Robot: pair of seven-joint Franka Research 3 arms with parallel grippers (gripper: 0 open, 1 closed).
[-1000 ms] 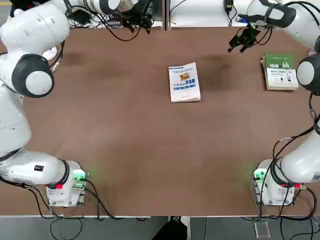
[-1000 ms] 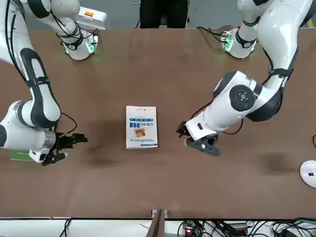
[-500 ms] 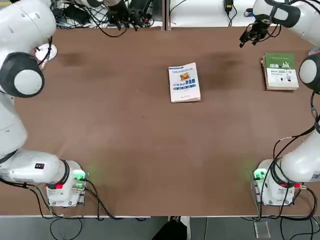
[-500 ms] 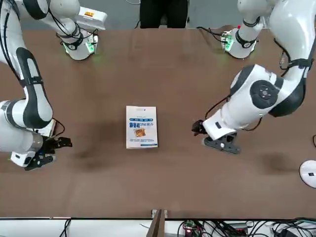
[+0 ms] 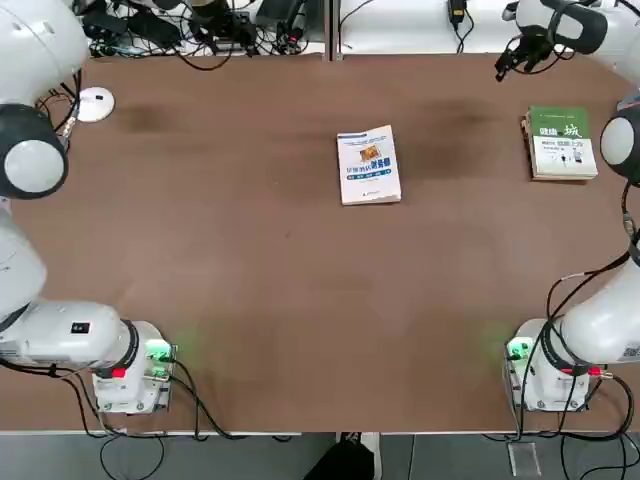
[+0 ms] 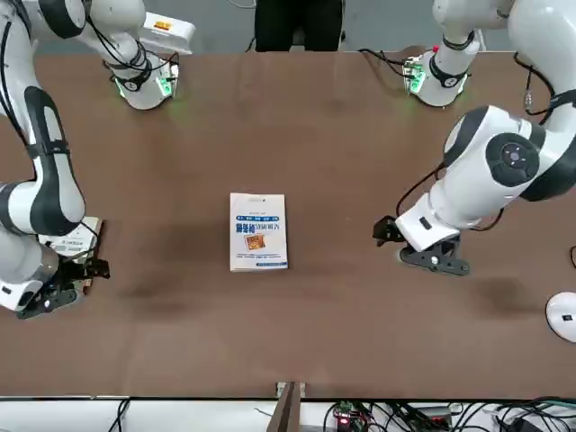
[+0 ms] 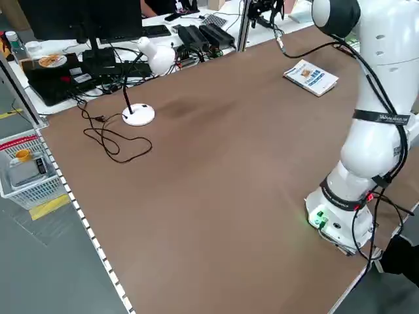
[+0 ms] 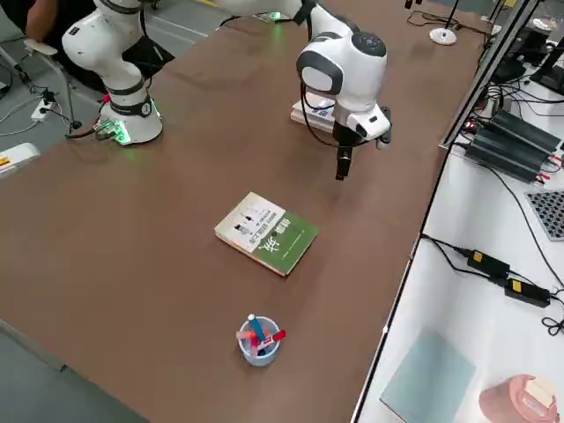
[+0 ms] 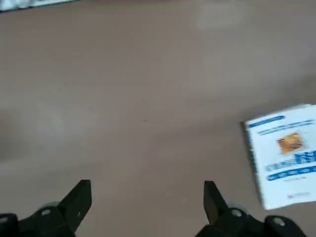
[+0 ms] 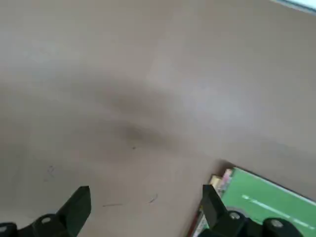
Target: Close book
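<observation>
The book (image 5: 369, 165) is found lying shut, cover up, mid-desk toward the far edge, ungripped, because both the left gripper (image 9: 146, 207) and right gripper (image 10: 145, 210) are held empty, fingers apart, well clear.

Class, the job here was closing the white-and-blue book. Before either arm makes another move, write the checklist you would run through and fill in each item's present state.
1. White-and-blue book closed, cover up, flat on the table: ok.
2. Left gripper open and holding nothing: ok.
3. Right gripper open and holding nothing: ok.
4. Both grippers clear of the white-and-blue book, out toward opposite ends of the table's far side: ok.
5. Green-and-white book closed and well apart from the white-and-blue book: ok.
6. Right gripper's height above the green-and-white book's corner beside it: cannot tell.
</observation>
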